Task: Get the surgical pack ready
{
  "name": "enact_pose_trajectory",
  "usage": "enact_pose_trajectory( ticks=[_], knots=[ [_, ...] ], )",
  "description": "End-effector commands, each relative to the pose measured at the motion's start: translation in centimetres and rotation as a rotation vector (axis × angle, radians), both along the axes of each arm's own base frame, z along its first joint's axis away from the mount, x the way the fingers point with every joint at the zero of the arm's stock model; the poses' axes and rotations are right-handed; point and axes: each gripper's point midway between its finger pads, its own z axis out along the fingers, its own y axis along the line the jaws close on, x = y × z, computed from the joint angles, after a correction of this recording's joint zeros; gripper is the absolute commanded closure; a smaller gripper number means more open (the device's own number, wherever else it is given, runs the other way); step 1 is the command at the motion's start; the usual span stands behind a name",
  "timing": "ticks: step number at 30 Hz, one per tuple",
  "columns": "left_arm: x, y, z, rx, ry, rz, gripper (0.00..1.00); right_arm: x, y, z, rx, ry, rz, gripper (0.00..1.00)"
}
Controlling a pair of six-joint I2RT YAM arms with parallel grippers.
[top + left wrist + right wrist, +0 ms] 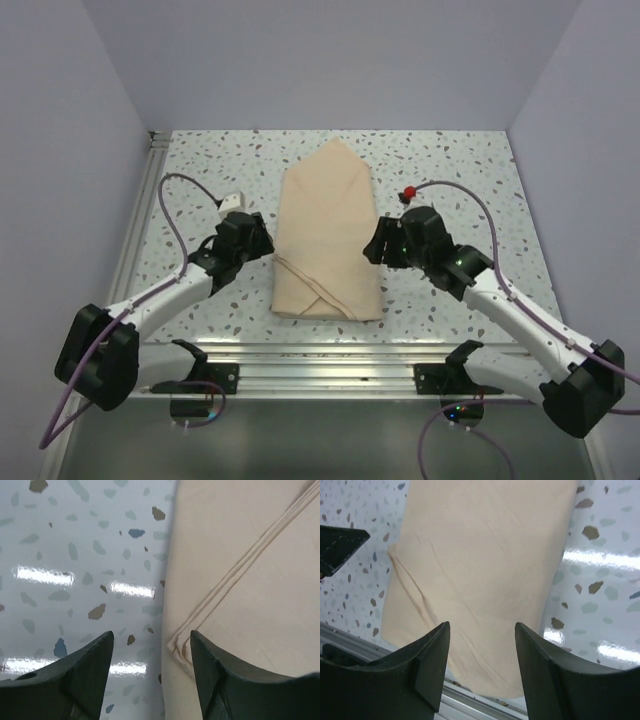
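As the arms stand at either side of the counter [200, 160], the left hand [263, 240] sits just beside the left long edge of the tan bundle [328, 235], about halfway along it. Its fingers [80, 680] are spread. Nothing lies between them but that edge. One finger is over bare counter and the other is over the cloth, next to the corner of a folded hem [180, 647]. No cloth is pinched.

The bundle lies in the middle of the counter, between the two hands. Its long axis runs from the near rail [320, 362] toward the far side, with a pointed flap [335, 150] at the far end and crossing folds at the near end. It is wrapped shut, so whatever it holds is hidden and cannot be confirmed.

The right hand [373, 248] is at the right long edge, opposite the left one, likewise spread and holding nothing. Its wrist view shows the cloth lying below and ahead of its fingers. Neither hand is clearly the nearer.

Judgement: the wrapping looks close to complete. Any further tuck or press calls for each hand to move inward, across the short axis. Risk: a finger catches the hem and pulls a fold loose.
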Motion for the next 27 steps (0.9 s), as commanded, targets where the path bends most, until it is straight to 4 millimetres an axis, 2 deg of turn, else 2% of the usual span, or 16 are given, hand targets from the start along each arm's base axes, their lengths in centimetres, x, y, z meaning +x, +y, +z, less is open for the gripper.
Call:
enact_pose_trajectory(
  ticks=[1,3,5,6,7,8,9,10,11,12,13,14,16,18,21,27],
  knots=[
    [2.6,0.8,3.8,0.019,-0.061,-0.026,0.34,3.3,-0.9,1.7,-0.004,-0.024,0.010,0.43],
    [4.2,0.3,5.3,-0.031,-0.086,-0.070,0.37,5.7,-0.2,2.8,0.047,-0.064,0.027,0.49],
    [6.4,-0.4,6.5,-0.064,-0.117,-0.107,0.42,8.2,-0.2,1.5,0.085,-0.016,0.033,0.57],
    [6.9,-1.4,6.8,-0.097,-0.119,-0.156,0.44,9.9,0.3,2.6,0.130,-0.045,0.045,0.63],
    [7.9,-1.9,6.0,-0.097,-0.102,-0.178,0.49,11.5,-0.1,0.8,0.139,0.004,0.030,0.66],
    [9.2,-2.4,7.2,-0.116,-0.125,-0.200,0.51,12.1,0.4,0.7,0.175,0.019,0.047,0.67],
    [9.8,-3.1,7.3,-0.130,-0.118,-0.235,0.53,13.8,0.7,1.5,0.204,-0.014,0.051,0.73],
    [10.8,-3.3,5.7,-0.119,-0.082,-0.242,0.57,15.0,0.4,1.2,0.216,-0.015,0.037,0.74],
    [12.4,-3.4,7.0,-0.126,-0.110,-0.244,0.60,16.1,0.5,-0.7,0.218,0.031,0.027,0.76],
    [12.9,-3.7,6.7,-0.136,-0.100,-0.262,0.62,17.5,0.9,0.5,0.247,0.004,0.046,0.77],
    [14.4,-3.9,6.0,-0.148,-0.110,-0.265,0.64,18.6,0.5,0.3,0.259,0.004,0.035,0.80],
    [15.7,-3.6,6.8,-0.167,-0.133,-0.262,0.66,19.6,0.6,-1.7,0.268,0.055,0.020,0.82],
    [16.8,-4.5,6.3,-0.237,-0.142,-0.314,0.73,21.9,0.4,-1.2,0.329,0.042,0.028,0.88],
    [17.6,-5.0,6.5,-0.292,-0.161,-0.353,0.79,23.5,0.3,-2.3,0.383,0.070,0.019,0.91],
    [17.9,-5.8,4.5,-0.328,-0.125,-0.376,0.82,24.6,0.1,-4.4,0.426,0.096,0.007,0.94],
    [16.5,-6.3,-1.2,-0.381,-0.027,-0.378,0.86,23.9,0.2,-9.3,0.460,0.180,0.003,1.00]
  ],
)
